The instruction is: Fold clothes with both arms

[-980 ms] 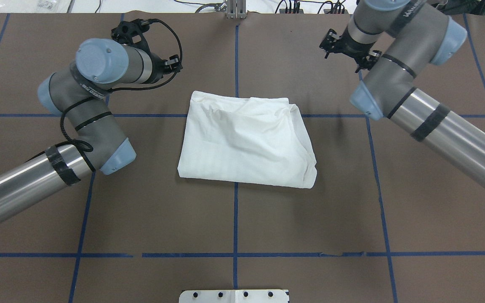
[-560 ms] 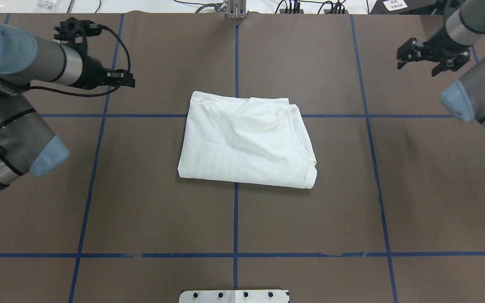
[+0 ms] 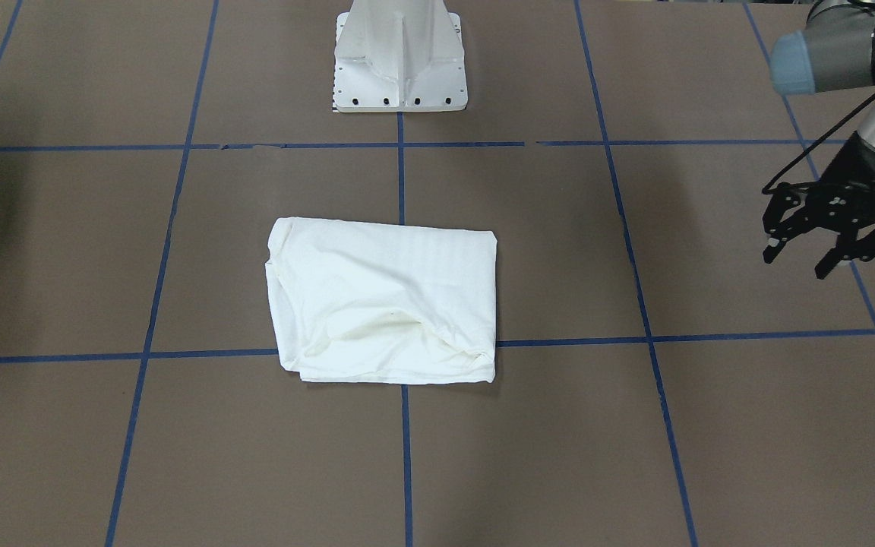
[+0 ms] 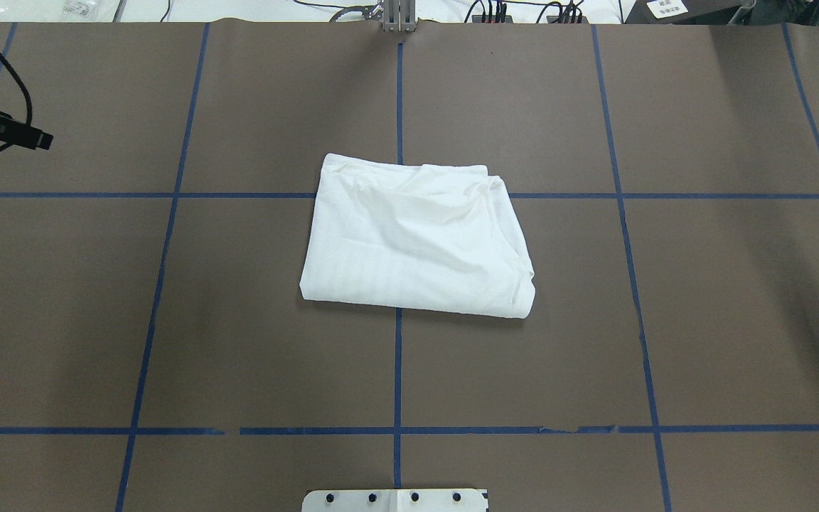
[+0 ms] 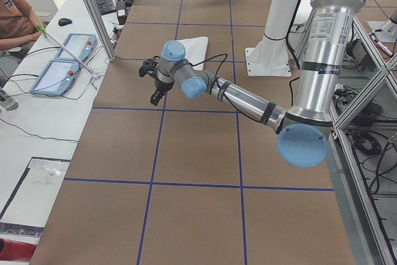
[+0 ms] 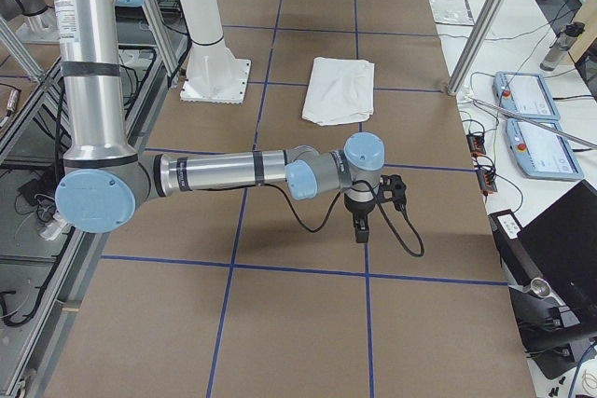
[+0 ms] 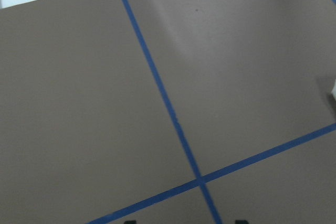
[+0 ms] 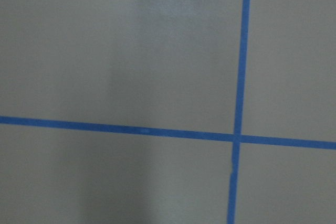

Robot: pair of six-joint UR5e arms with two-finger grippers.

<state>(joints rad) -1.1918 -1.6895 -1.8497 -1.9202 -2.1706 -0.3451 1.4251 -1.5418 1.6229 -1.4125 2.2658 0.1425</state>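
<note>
The brown table carries the folded white T-shirt at its centre, across two blue tape lines. The left gripper hangs well to the shirt's left with its fingers partly open. The right gripper hangs well to the shirt's right, with its fingers spread wide.

A robotics lab: a brown bench gridded with blue tape, the left arm and right arm beside a white pedestal, aluminium frame posts, and teach pendants on a white side table.
</note>
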